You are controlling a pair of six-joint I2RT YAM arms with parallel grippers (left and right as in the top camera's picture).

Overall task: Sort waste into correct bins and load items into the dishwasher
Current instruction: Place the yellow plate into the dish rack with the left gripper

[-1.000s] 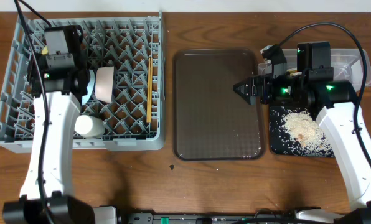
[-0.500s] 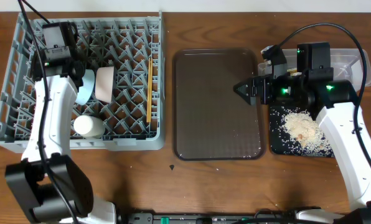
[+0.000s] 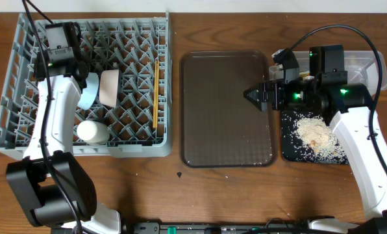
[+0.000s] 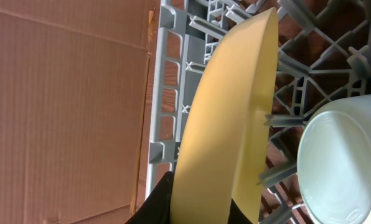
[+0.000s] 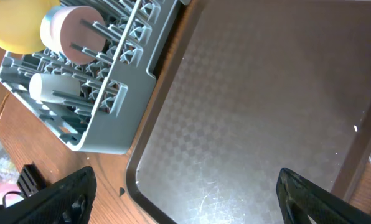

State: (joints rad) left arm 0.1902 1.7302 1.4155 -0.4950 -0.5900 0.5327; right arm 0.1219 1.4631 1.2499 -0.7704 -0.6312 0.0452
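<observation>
My left gripper (image 3: 63, 55) is over the back left of the grey dish rack (image 3: 135, 39), its fingertips hidden under the wrist. In the left wrist view it (image 4: 198, 205) is shut on the yellow plate (image 4: 229, 118), which stands on edge between the pegs beside a pale bowl (image 4: 341, 162). The light blue bowl (image 3: 89, 91), the white bowl (image 3: 93, 132) and the chopsticks (image 3: 156, 94) lie in the rack. My right gripper (image 3: 255, 94) is open and empty (image 5: 188, 205) above the brown tray's right side. Rice (image 3: 313, 133) lies on the black tray (image 3: 287, 146). Wrapper and tissue show at the lower left edge of the right wrist view.
The brown serving tray (image 3: 226, 110) lies between the rack and the black tray. The clear tub (image 3: 365, 62) sits at the back right, mostly behind my right arm. A small dark speck (image 3: 179, 174) lies on the wooden table in front.
My left wrist has moved down lower over the rack, still holding the plate. The right arm has not moved.
</observation>
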